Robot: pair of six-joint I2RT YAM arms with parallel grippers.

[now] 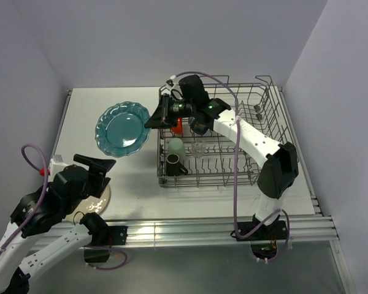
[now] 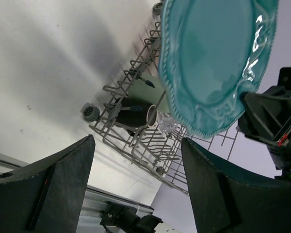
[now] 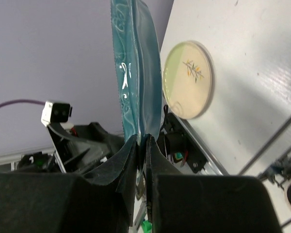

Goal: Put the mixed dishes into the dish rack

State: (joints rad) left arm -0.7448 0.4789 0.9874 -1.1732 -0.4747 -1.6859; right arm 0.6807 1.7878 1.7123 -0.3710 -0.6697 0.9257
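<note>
My right gripper point(image 1: 154, 117) is shut on the rim of the teal scalloped plate point(image 1: 122, 128), held left of the dish rack point(image 1: 257, 131). In the right wrist view the fingers point(image 3: 131, 155) pinch the plate point(image 3: 136, 73) edge-on. The rack holds the pale green mug point(image 1: 176, 148), dark brown mug point(image 1: 173, 164) and clear glass point(image 1: 199, 149). The orange bowl point(image 1: 178, 125) peeks out under the right arm, and the blue bowl is partly hidden. My left gripper point(image 1: 93, 169) is open and empty over the cream plate point(image 1: 100, 199).
The left wrist view shows the teal plate point(image 2: 213, 63) in front of the rack point(image 2: 136, 145), with the dark mug point(image 2: 133, 114) inside. The cream plate point(image 3: 188, 80) lies near the table's front rail point(image 1: 202, 228). Walls close in behind and on both sides.
</note>
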